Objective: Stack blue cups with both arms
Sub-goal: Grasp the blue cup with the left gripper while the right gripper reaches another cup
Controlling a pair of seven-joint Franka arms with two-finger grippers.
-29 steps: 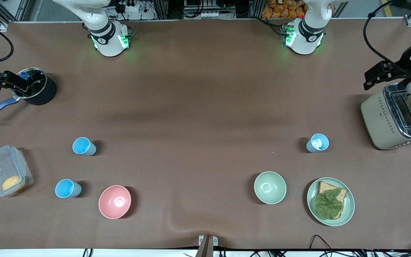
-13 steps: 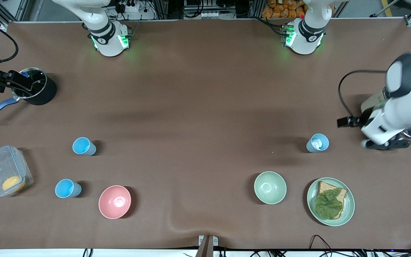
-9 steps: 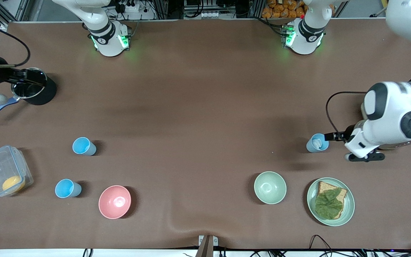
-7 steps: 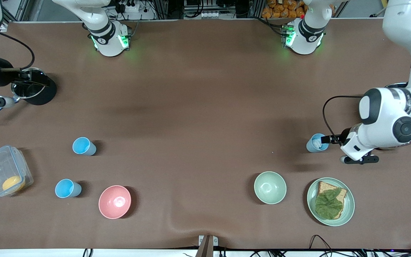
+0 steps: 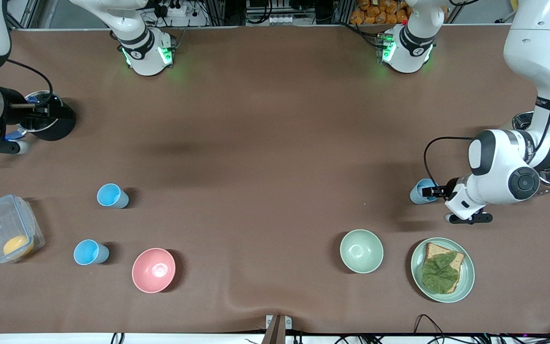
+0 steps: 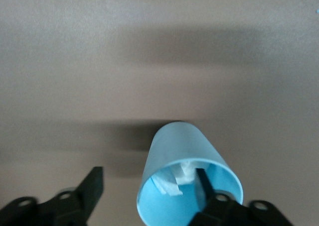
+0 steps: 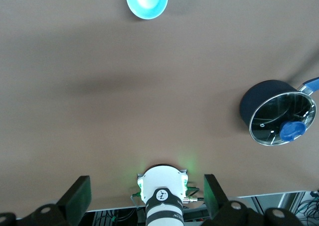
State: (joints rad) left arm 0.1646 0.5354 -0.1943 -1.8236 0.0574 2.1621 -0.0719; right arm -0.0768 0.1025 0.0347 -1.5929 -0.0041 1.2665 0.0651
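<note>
Three light-blue cups stood upright and apart on the table, none stacked. One cup (image 5: pixel 422 190) near the left arm's end held crumpled white material; in the left wrist view one finger (image 6: pixel 203 183) was inside its mouth, another outside. A second cup (image 5: pixel 111 196) and a third cup (image 5: pixel 89 252), nearer the front camera, stood toward the right arm's end.
</note>
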